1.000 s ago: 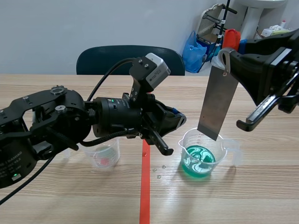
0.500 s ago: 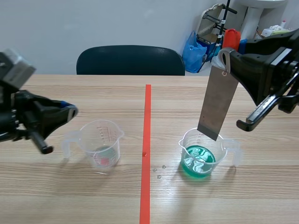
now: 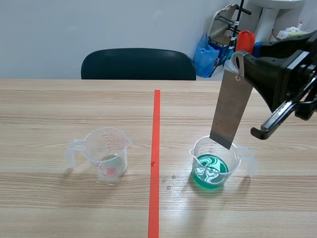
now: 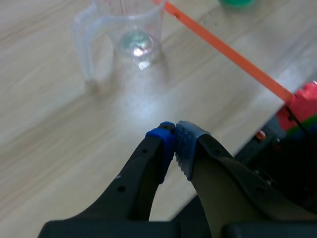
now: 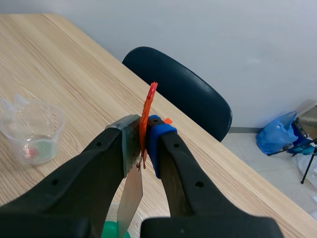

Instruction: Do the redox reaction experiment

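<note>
The right gripper (image 3: pixel 237 63) is clamped on the top of a metal strip (image 3: pixel 228 109). The strip hangs slightly tilted, its lower end at the rim of the green cup (image 3: pixel 238 159), above the green liquid (image 3: pixel 210 171). The left gripper (image 4: pixel 174 141) is closed on nothing above the table (image 3: pixel 49 109), with the clear cup (image 4: pixel 130 22) ahead of it.

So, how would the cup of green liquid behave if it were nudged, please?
Probably light: a thin clear plastic cup with only shallow green liquid. It would likely slide on the smooth table, and the liquid may slosh.
</note>
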Tool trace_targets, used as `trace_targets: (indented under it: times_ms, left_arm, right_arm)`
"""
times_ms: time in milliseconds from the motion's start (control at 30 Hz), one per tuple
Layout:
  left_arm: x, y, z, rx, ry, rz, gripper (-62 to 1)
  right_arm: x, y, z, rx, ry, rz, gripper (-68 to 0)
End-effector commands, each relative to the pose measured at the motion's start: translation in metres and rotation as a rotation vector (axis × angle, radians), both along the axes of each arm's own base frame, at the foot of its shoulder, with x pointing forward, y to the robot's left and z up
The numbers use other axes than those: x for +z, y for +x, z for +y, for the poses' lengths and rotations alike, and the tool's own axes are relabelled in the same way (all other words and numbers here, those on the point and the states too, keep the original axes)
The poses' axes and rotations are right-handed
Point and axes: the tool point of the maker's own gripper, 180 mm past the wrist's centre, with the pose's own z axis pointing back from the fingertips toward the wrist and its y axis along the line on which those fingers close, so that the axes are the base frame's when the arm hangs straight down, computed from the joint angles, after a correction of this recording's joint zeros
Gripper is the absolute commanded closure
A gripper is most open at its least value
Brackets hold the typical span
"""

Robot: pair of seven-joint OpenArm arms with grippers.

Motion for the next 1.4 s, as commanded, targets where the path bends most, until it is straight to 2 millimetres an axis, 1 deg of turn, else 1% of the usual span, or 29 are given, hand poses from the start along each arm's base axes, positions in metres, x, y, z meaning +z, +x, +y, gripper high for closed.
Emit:
trace_targets:
  times_ms: [0, 100, 167, 233, 300, 367, 433, 467, 700, 1367]
  left_arm:
    - [0.006, -0.007, 0.000, 0.023, -0.015, -0.024, -2.7]
    - [0.011, -0.029, 0.008, 0.045, -0.001, -0.012, -2.9]
    - [0.020, -0.024, 0.014, 0.069, -0.002, -0.061, -6.7]
    - [0.025, -0.021, 0.019, 0.088, 0.001, -0.091, -14.0]
    - [0.021, -0.023, 0.026, 0.109, 0.027, -0.076, -24.4]
    - [0.020, -0.023, 0.028, 0.118, 0.037, -0.074, -39.2]
    - [0.019, -0.024, 0.028, 0.124, 0.037, -0.072, -56.4]
    - [0.021, -0.024, 0.028, 0.124, 0.031, -0.076, -62.3]
    - [0.024, -0.021, 0.028, 0.140, 0.011, -0.089, -62.3]
    - [0.024, -0.021, 0.029, 0.144, 0.010, -0.086, -62.3]
  right_arm:
    - [0.012, 0.001, 0.001, 0.005, 0.014, -0.037, -1.3]
    - [0.012, 0.001, 0.001, 0.005, 0.013, -0.038, -1.3]
    - [0.012, 0.001, 0.001, 0.005, 0.013, -0.038, -1.3]
    - [0.012, 0.001, 0.001, 0.005, 0.013, -0.038, -1.3]
    - [0.012, 0.001, 0.001, 0.005, 0.013, -0.038, -1.3]
    - [0.012, 0.001, 0.001, 0.005, 0.013, -0.038, -1.3]
    - [0.012, 0.001, 0.001, 0.005, 0.014, -0.038, -1.3]
    - [0.012, 0.001, 0.001, 0.005, 0.013, -0.038, -1.3]
    - [0.012, 0.001, 0.001, 0.005, 0.013, -0.038, -1.3]
    - [0.012, 0.001, 0.001, 0.005, 0.014, -0.038, -1.3]
